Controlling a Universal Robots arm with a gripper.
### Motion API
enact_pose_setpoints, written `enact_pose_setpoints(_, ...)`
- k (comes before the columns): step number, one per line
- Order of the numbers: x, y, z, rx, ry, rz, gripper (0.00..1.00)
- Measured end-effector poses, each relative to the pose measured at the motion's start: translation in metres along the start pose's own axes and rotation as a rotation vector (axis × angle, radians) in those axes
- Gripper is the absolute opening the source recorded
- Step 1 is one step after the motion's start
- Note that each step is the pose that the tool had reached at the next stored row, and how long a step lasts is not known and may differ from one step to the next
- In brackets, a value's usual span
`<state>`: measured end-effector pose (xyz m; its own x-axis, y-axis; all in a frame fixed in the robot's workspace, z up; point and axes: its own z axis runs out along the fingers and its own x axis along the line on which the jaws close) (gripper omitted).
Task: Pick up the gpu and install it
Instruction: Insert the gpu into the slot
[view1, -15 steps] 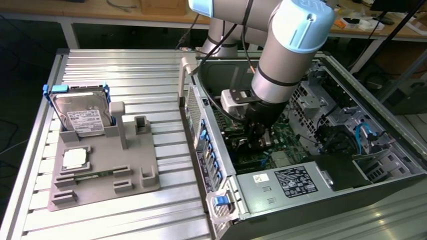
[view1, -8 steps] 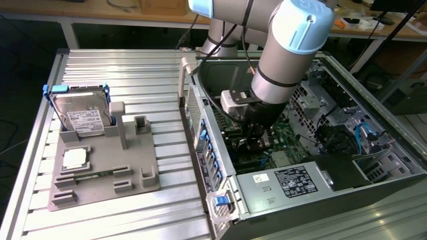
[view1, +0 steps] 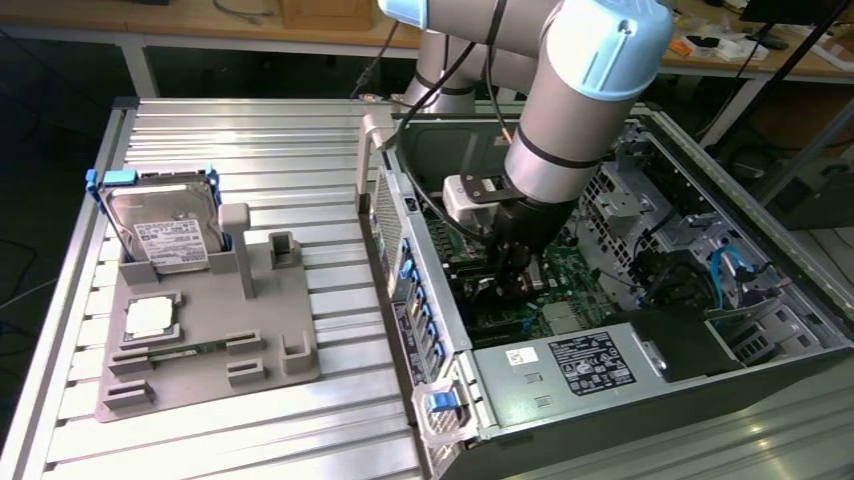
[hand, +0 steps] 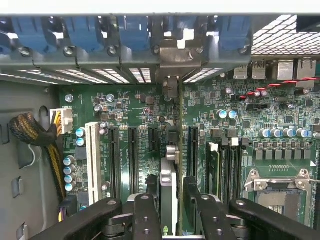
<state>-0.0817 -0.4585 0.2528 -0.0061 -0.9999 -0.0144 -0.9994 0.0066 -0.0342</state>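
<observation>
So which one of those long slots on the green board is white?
The white slot is the end one, closest to the braided cable bundle. All the other long slots are black.

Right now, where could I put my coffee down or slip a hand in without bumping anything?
Bare ribbed table lies behind the hard drive, and more in front of the grey holder tray. Inside the computer case it is crowded: the robot's hand hangs over the motherboard with the gpu edge-on between its fingers, amid slots.
</observation>
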Motion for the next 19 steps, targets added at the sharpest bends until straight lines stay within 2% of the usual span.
enact_pose_setpoints(10, 0.0, -0.0004, -0.012, 0.0111, 0.0, 0.0, 0.35)
enact_pose_setpoints(19, 0.0, -0.0007, -0.0198, 0.0156, -0.0001, 0.0, 0.35)
